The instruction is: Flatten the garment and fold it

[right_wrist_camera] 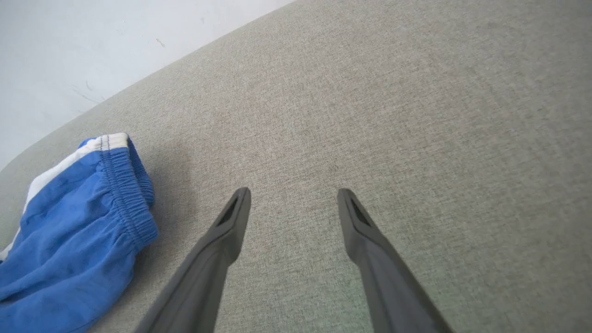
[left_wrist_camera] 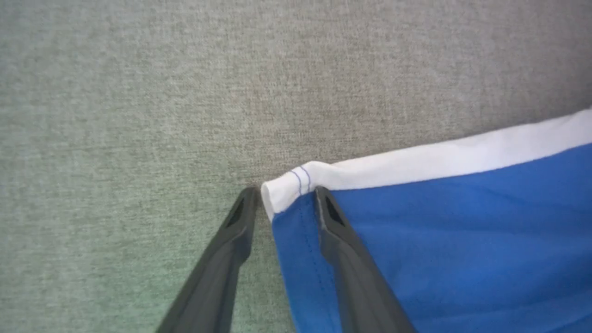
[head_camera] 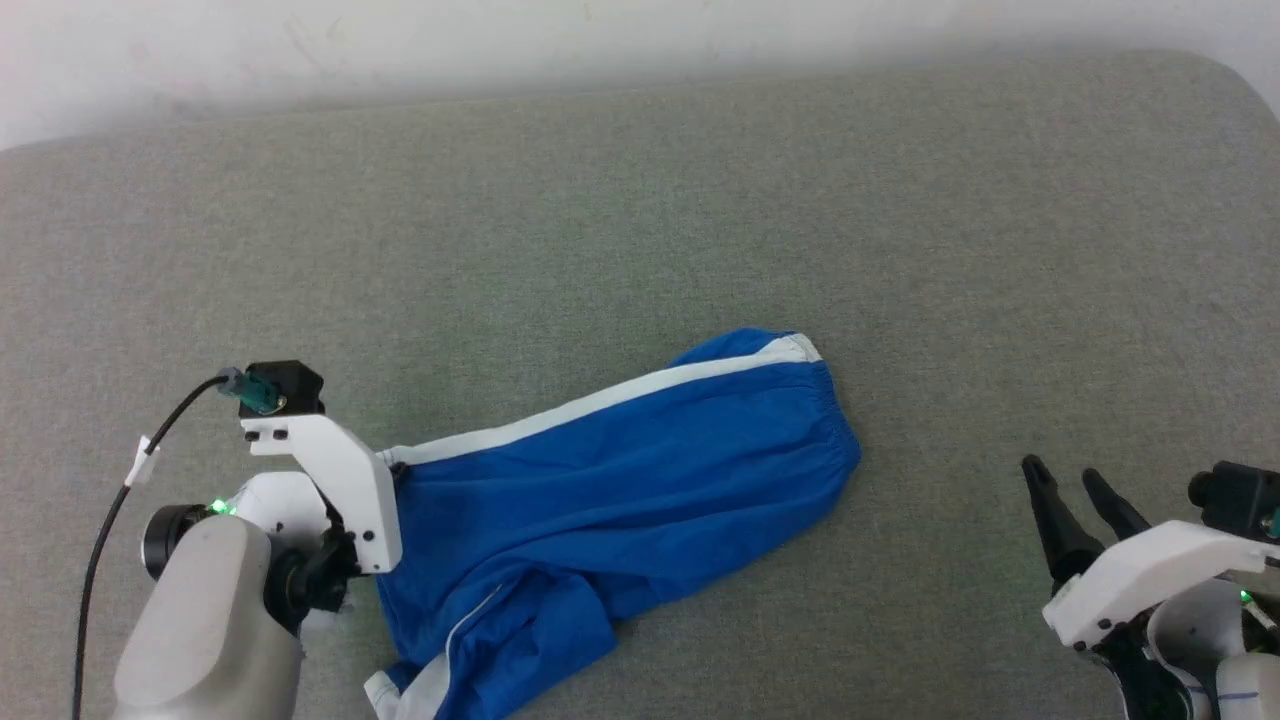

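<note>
- Starting with the garment [head_camera: 620, 470]: down toward the near edge of the grey padded surface [head_camera: 640, 200], left of centre, lying slantwise and rumpled.
- Gathered waistband [head_camera: 838, 430] aimed toward the far right corner; leg ends bunched and folded over on the near side, running off the bottom of the head view.
- White side stripe [head_camera: 600, 400] tracing the far side of the cloth, ending right at the left arm's wrist.
- Over to the left gripper [left_wrist_camera: 286, 190]: fingers parted, straddling the stitched hem corner [left_wrist_camera: 282, 185], with one tip on bare grey just beside it and the other lying over the blue. Not clamped on the cloth.
- And the right gripper [head_camera: 1060, 470], toward the near right corner, well apart from the waistband: fingers spread wide, nothing between them, bare grey beneath.
</note>
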Robot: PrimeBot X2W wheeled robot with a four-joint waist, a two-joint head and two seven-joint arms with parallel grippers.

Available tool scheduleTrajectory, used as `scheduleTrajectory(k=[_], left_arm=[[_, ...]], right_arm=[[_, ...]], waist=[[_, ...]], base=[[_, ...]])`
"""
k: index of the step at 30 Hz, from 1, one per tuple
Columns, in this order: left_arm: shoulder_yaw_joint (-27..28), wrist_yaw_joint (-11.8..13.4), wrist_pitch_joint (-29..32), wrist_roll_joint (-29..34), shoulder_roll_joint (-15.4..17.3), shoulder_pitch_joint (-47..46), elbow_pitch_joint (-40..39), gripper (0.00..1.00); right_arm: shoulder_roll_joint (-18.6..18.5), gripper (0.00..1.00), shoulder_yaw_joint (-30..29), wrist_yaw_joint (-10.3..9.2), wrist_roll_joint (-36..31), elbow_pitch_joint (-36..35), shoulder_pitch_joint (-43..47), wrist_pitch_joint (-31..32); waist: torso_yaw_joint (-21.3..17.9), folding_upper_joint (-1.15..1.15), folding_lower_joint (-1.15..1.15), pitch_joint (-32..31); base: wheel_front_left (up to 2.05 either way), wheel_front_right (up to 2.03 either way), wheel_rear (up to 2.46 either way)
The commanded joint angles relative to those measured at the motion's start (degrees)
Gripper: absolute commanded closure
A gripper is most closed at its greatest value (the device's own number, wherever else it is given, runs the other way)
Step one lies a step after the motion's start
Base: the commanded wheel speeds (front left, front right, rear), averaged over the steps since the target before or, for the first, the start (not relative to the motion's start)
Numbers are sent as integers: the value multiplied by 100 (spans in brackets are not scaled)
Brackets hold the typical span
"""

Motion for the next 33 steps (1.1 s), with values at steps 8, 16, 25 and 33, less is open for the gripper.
scheduleTrajectory(k=[8, 16, 25, 33], left_arm=[[499, -80, -1002, -585, -425, 282, -241, 100], [674, 14, -1510, -759, -668, 708, -1309, 100], [465, 86, -1442, -715, -779, 1147, -2257, 100], [385, 94, -1406, -770, -830, 1220, -2398, 100]], right_arm=[[8, 0, 673, -5, 48, -183, -691, 437], [8, 0, 1269, -5, -411, 157, -1654, 1348], [8, 0, 1627, -5, -883, 937, -2339, 2319], [8, 56, 1834, -5, -982, 1196, -2577, 2224]], waist=[[123, 1, 0, 0], [327, 1, 0, 83], [602, 1, 0, 264], [662, 1, 0, 368]], base=[[0, 0, 0], [0, 0, 0], [0, 0, 0], [0, 0, 0]])
